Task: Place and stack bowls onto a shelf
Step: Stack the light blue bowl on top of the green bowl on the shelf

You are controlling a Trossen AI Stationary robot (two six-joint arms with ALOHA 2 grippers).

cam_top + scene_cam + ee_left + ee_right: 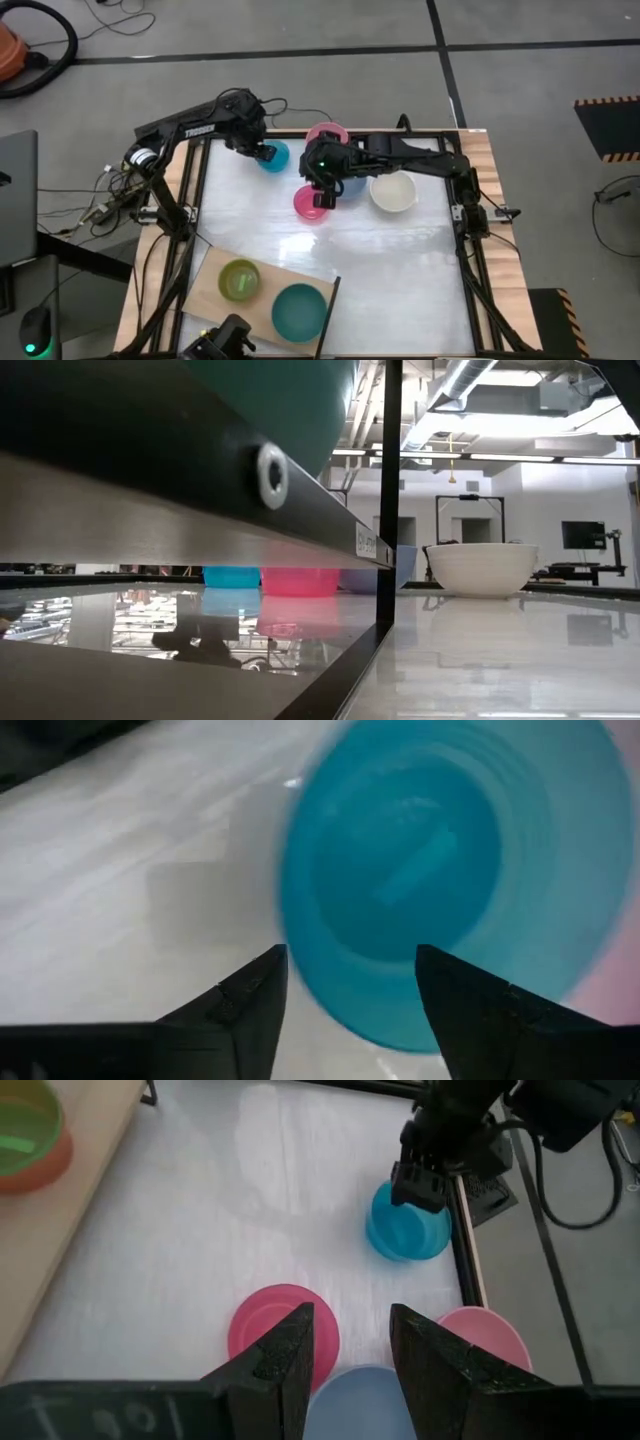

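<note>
While the left gripper (350, 985) hangs over the cyan bowl (272, 156) at the desk's far edge, jaws open and empty astride its rim, it should close on it. The right gripper (350, 1342), open, empty, waits above the magenta bowl (312, 203).

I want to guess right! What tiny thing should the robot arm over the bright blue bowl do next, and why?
Probably close the left gripper on the cyan bowl. Its open fingers already sit on either side of the bowl's rim, and the bowl is still on the white table, not on the shelf.
</note>
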